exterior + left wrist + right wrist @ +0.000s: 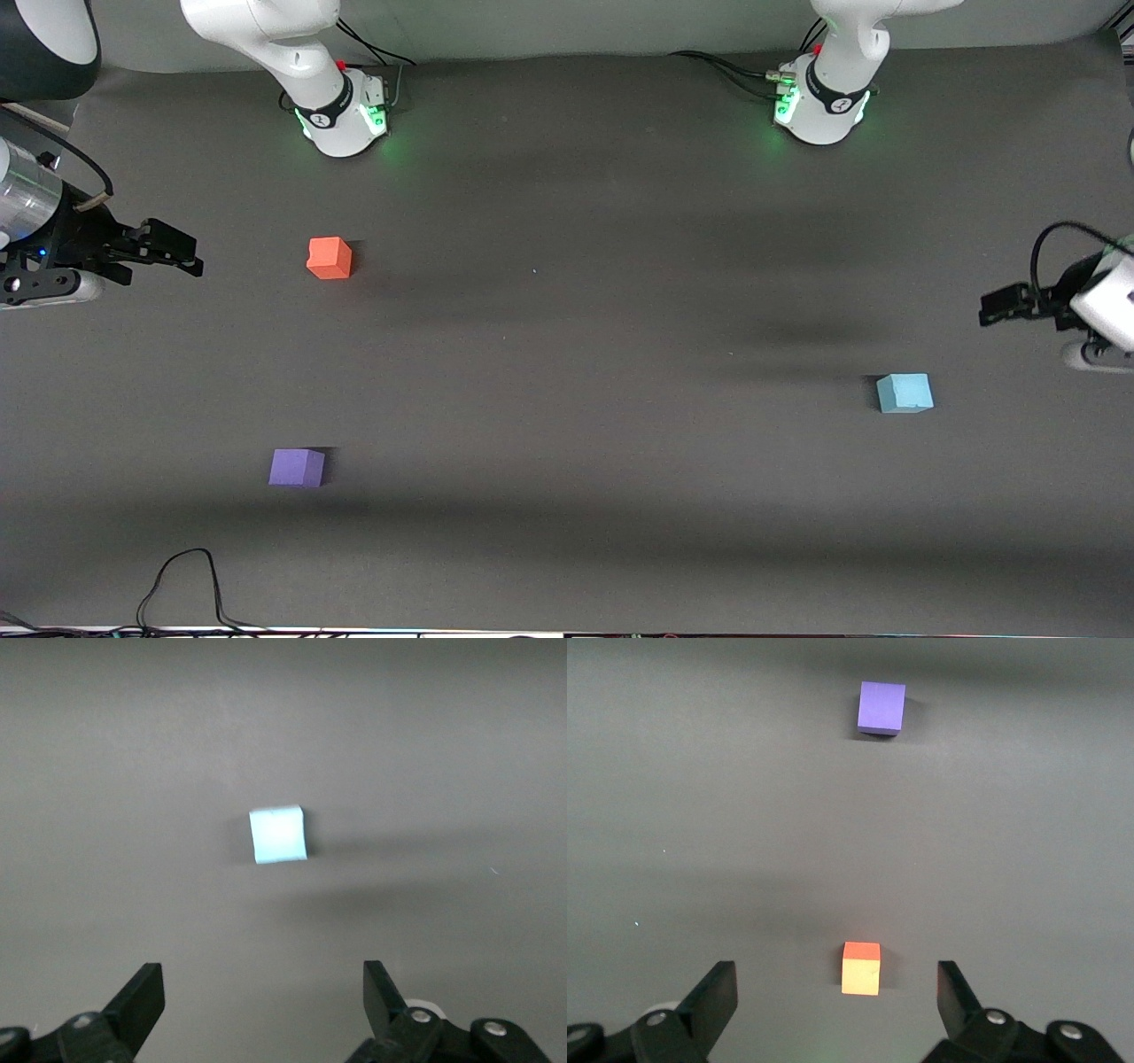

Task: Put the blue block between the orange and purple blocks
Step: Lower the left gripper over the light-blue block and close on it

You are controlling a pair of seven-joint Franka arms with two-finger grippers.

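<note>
The left gripper (263,1005) hangs in the air at the left arm's end of the table (567,354). Its two black fingers (142,997) are spread wide and hold nothing. The blue block (904,392) sits on the table near it, not touching it, and shows between the fingers from the wrist camera.

The right gripper (837,1010) hangs at the right arm's end, fingers spread wide and empty too. The orange block (330,258) lies close to this claw. The purple block (297,467) lies farther off from it, nearer the front camera. The blue block is well apart from both.

Both arms are cut off at the picture's edges, so only parts of them show.
</note>
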